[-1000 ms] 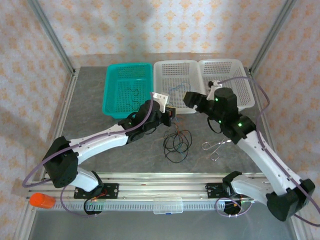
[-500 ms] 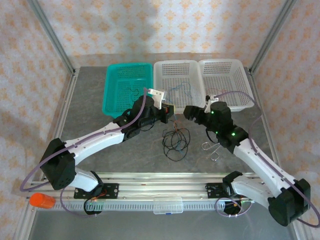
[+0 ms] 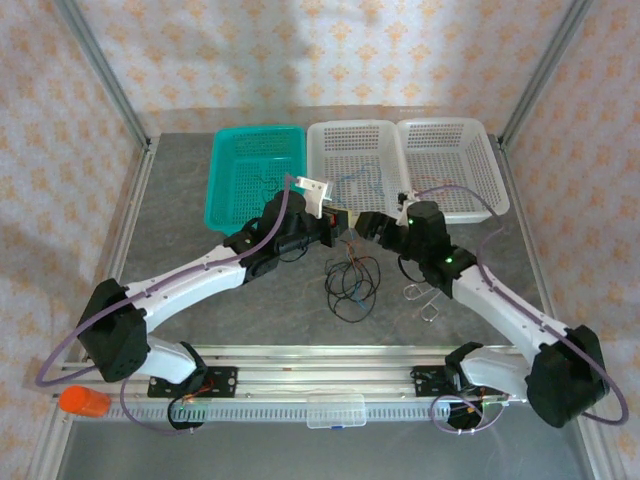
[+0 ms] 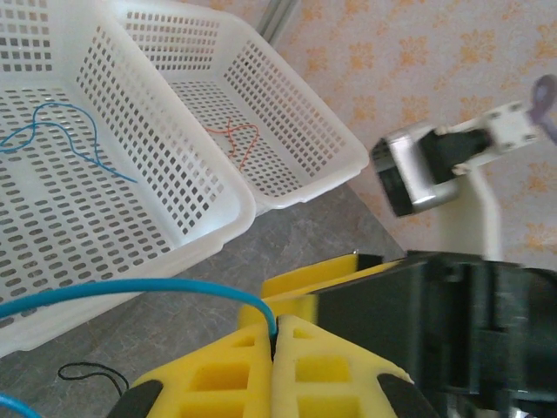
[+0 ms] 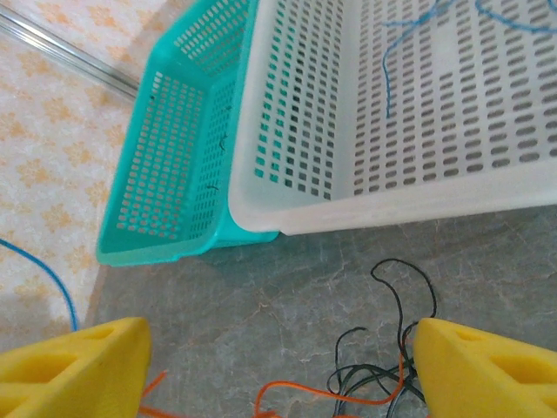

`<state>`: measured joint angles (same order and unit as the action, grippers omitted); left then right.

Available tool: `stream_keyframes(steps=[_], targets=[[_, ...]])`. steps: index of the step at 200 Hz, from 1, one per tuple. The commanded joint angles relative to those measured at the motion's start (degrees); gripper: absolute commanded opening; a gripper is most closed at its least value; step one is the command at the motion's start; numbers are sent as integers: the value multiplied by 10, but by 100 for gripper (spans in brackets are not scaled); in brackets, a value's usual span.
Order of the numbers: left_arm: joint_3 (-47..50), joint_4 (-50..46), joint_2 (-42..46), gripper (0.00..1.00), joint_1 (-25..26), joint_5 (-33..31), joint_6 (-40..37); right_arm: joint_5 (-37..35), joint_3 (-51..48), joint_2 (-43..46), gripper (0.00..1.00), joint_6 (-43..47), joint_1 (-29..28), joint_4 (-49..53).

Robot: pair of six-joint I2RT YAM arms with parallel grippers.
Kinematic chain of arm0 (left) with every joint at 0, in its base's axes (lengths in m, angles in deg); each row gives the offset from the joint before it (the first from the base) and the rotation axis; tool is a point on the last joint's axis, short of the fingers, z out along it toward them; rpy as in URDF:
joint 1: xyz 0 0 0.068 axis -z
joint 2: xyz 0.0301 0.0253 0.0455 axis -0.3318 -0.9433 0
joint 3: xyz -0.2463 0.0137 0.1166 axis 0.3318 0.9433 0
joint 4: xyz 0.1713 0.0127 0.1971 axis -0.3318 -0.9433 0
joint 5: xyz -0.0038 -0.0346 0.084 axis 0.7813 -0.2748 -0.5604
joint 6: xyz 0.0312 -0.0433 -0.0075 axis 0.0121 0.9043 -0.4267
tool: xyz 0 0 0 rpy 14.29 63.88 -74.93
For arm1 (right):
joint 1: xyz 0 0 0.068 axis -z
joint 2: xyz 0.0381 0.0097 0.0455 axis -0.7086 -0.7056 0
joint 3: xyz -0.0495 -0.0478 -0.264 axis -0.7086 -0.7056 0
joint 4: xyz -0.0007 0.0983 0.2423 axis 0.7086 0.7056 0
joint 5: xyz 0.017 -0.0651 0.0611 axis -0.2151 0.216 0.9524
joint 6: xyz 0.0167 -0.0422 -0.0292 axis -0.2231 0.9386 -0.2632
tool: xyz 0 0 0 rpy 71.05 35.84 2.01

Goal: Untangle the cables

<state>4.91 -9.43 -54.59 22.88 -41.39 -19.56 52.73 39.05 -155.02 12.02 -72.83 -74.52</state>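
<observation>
A tangle of black and red-orange cables (image 3: 352, 283) lies on the grey table between the arms. My left gripper (image 3: 338, 222) hovers high above and behind it, its yellow fingers (image 4: 235, 366) shut on a blue cable (image 4: 130, 292) that curves off to the left. My right gripper (image 3: 368, 226) sits close beside it, facing it. Its jaws stand wide open (image 5: 278, 374) over the table, with black loops (image 5: 392, 348) and an orange strand (image 5: 322, 396) between them, untouched. One blue cable (image 4: 61, 139) lies in the middle white basket and a red-orange one (image 4: 235, 139) in the right basket.
Three baskets stand in a row at the back: teal (image 3: 258, 178), white (image 3: 352, 170) and white (image 3: 452, 165). A silver scissors-like tool (image 3: 425, 295) lies right of the tangle. An orange object (image 3: 83, 401) sits at the near left corner.
My right arm has come down and still hangs close beside the left gripper above the tangle. The left gripper has stayed shut and shifted only slightly.
</observation>
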Motion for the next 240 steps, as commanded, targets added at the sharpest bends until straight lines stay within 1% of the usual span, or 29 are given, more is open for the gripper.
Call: stream_keyframes(steps=[1, 38, 65, 75, 98, 112, 168, 188, 201, 223, 240], targets=[[-17, 21, 17, 0, -4, 17, -1, 38, -11, -21, 79, -26, -4, -40], [-25, 19, 18, 0, -3, 31, -6, 77, -21, -76, 79, -29, -9, -57], [-37, 15, 21, 0, -3, 31, -8, 87, -30, -109, 74, -31, -18, -66], [-41, 12, 24, 0, -3, 29, -9, 81, -34, -118, 72, -32, -21, -65], [-58, -2, 31, 0, -3, 24, -16, 61, -41, -135, 62, -34, -22, -53], [-71, -13, 37, 0, -3, 20, -21, 51, -41, -147, 58, -34, -23, -42], [-124, -57, 65, 0, -8, -6, -37, 22, -39, -166, 55, -27, -24, -1], [-138, -65, 79, 0, -19, -13, -34, 19, -41, -154, 54, -17, -25, 11], [-146, -70, 85, 0, -27, -18, -31, 20, -46, -129, 54, -4, -25, 12], [-162, -84, 85, 0, -40, -24, -30, -4, -54, -51, 57, 40, -26, 26], [-172, -97, 79, 0, -50, -22, -32, -53, -55, 25, 60, 81, -26, 56]])
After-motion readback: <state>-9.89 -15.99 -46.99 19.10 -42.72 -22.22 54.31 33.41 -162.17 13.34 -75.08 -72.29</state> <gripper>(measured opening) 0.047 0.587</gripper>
